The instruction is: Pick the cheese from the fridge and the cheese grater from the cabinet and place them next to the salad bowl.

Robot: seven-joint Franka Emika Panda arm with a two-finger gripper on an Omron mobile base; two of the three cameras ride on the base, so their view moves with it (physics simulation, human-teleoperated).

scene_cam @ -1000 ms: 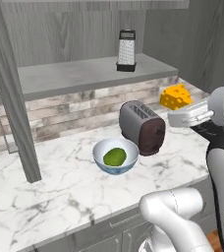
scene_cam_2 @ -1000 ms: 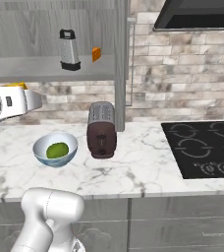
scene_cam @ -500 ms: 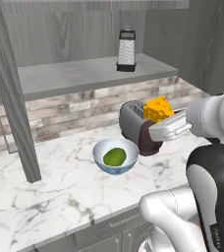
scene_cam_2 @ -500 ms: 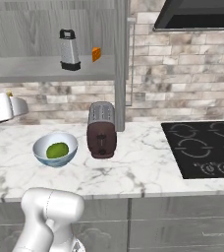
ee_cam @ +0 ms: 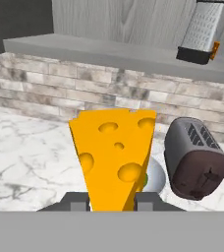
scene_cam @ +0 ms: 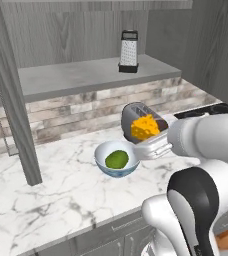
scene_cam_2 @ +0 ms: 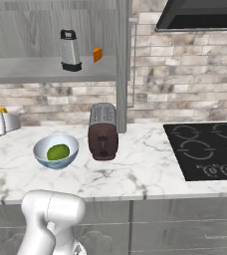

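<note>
- The gripper (scene_cam: 147,141) is held level above the counter (scene_cam: 61,190), jaws clamped on the cheese (scene_cam: 145,127).
- The cheese is carried in the air, not yet above the salad bowl (scene_cam: 117,159).
- Behind, the toaster (scene_cam_2: 102,131) is seen.
- Farthest, the cheese grater (scene_cam: 129,51) stands on the cabinet (scene_cam: 76,75) shelf.

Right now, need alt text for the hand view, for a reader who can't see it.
A yellow-orange cheese wedge with round holes stands clamped between the gripper's two dark fingers, held above a marble counter. To its right sits a dark toaster; behind, a brick wall and a grey cabinet shelf carrying the cheese grater.
</note>
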